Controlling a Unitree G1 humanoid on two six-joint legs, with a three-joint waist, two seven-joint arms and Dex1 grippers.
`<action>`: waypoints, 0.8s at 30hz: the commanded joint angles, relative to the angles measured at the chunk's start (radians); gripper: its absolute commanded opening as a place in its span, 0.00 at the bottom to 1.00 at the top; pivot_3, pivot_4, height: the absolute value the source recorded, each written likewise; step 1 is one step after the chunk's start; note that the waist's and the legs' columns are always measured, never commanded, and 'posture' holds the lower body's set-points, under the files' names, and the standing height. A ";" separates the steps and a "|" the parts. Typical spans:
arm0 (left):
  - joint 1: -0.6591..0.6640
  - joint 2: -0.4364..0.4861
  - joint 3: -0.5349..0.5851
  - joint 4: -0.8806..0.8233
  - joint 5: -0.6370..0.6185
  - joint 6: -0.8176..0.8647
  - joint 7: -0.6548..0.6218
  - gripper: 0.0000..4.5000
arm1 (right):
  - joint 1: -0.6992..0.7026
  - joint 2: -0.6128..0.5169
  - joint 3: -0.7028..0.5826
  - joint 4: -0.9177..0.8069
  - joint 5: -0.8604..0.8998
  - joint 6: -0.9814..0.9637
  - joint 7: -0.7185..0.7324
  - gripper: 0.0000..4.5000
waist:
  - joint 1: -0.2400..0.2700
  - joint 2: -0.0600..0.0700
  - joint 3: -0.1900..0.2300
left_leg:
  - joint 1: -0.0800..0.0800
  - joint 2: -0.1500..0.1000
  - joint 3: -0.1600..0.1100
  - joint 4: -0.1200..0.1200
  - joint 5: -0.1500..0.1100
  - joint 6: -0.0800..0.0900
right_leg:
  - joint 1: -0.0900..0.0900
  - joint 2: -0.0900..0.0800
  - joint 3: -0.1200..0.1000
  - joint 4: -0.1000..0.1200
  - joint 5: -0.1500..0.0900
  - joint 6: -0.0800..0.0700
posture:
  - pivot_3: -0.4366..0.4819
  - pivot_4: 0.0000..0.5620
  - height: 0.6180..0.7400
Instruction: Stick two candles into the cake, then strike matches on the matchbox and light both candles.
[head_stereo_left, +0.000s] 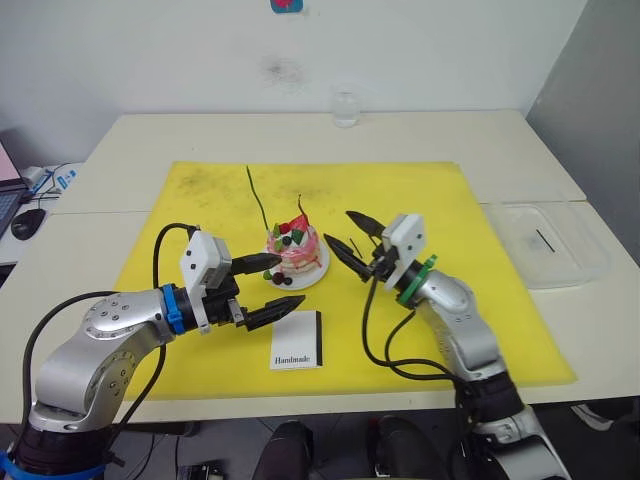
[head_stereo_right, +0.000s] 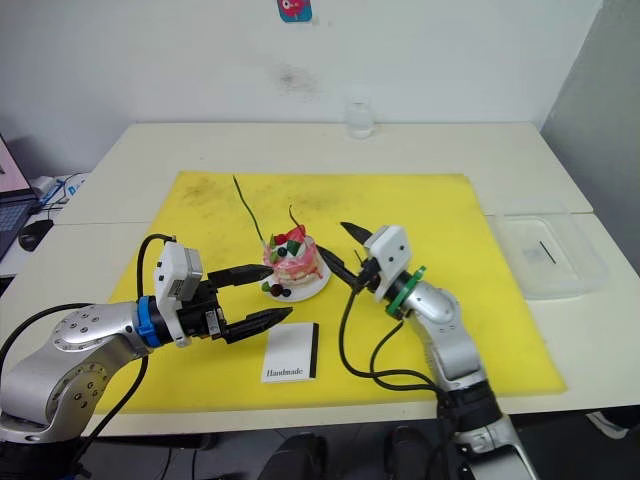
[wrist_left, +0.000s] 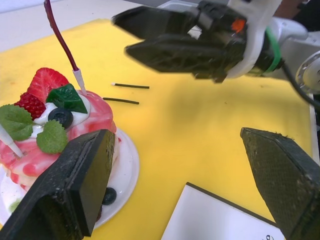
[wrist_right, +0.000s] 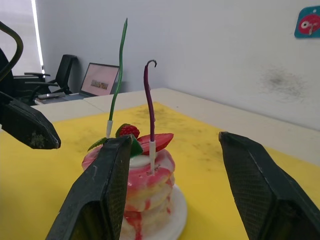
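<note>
Both candles stand in the cake (head_stereo_left: 296, 252): green candle (wrist_right: 118, 75) and reddish-brown candle (wrist_right: 149, 102). Next step is likely the matches (wrist_left: 125, 93): two short sticks on the yellow mat (head_stereo_left: 480, 250), lying beyond the cake from the left gripper (head_stereo_left: 262, 285). Right gripper (head_stereo_left: 352, 238) looks nearer them. Both grippers gape, holding nothing. Matchbox (head_stereo_left: 297, 341) lies just beside the left gripper.

I note a matt yellow mat (head_stereo_left: 470, 230), scuffed dark beyond my grippers. Cake (wrist_left: 55, 125) icing glossy, on a smooth glazed plate (wrist_left: 127, 170). Finger pads (wrist_left: 280, 175) rough, grainy black. Matchbox (head_stereo_left: 297, 342) looks matt white card. Counter (head_stereo_left: 200, 135) smooth, pale.
</note>
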 joint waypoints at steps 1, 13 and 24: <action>0.004 0.015 0.027 -0.013 -0.014 -0.005 -0.012 1.00 | 0.031 -0.088 -0.055 -0.155 0.050 0.091 0.029 0.64 | 0.000 0.000 0.000 | 0.000 0.000 0.000 0.000 0.000 0.000 | 0.000 0.000 0.000 0.000 0.000 0.000 | 0.48 0.27 1.00; 0.025 0.154 0.182 0.048 -0.302 0.331 -0.036 1.00 | 0.191 -0.371 -0.165 -0.413 0.190 0.334 0.107 0.99 | -0.003 -0.001 0.001 | -0.001 0.001 0.000 -0.001 0.000 0.000 | -0.001 0.000 -0.001 -0.001 -0.001 0.000 | 0.48 0.27 1.00; -0.075 0.312 0.115 0.283 -0.548 0.873 -0.010 1.00 | 0.133 -0.437 -0.054 -0.413 0.193 0.379 0.209 0.72 | -0.001 -0.001 0.002 | -0.006 0.000 -0.001 -0.001 0.000 0.000 | -0.005 0.000 -0.002 -0.001 -0.001 0.000 | 0.48 0.27 1.00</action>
